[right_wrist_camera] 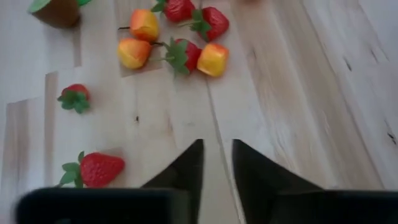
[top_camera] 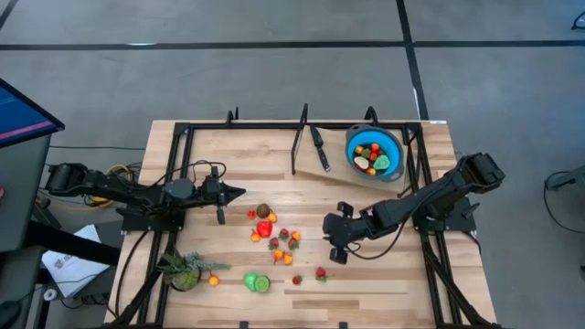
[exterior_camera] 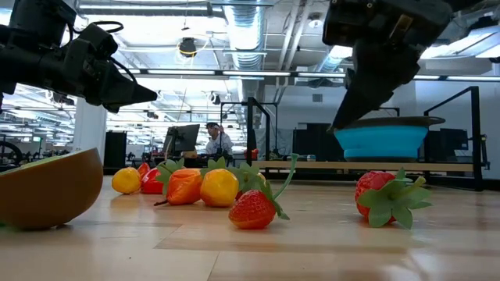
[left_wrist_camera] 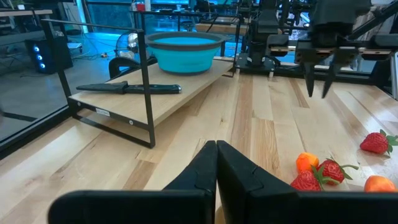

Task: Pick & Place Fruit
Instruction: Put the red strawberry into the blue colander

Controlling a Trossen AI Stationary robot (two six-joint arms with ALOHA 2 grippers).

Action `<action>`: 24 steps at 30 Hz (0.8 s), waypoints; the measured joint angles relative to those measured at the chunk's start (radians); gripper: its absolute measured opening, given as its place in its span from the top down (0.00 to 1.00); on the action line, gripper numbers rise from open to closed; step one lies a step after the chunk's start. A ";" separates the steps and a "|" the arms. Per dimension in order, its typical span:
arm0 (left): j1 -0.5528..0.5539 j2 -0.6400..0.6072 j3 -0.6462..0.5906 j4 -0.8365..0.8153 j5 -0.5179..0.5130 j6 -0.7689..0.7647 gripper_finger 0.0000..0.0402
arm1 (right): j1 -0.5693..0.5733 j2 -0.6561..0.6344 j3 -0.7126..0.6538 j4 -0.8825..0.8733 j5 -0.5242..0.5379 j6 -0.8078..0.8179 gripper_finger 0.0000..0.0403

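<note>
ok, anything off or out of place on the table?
Nothing damaged or spilled. A black-handled knife lies on the raised board beside the blue bowl, not a fruit. Loose fruit is scattered mid-table as expected. The right tool is slightly open above it; the left tool is shut.

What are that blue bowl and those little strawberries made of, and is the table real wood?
The blue bowl looks like matte soft plastic or silicone, with a stepped wall and dark rim. The strawberries seem moulded plastic: glossy red, stiff green leaves. The table looks like real wood: pale planks with visible grain and seams.
</note>
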 joint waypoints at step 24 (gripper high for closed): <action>0.000 0.000 0.000 0.000 0.000 0.000 1.00 | 0.108 0.023 0.000 0.160 -0.061 -0.110 0.34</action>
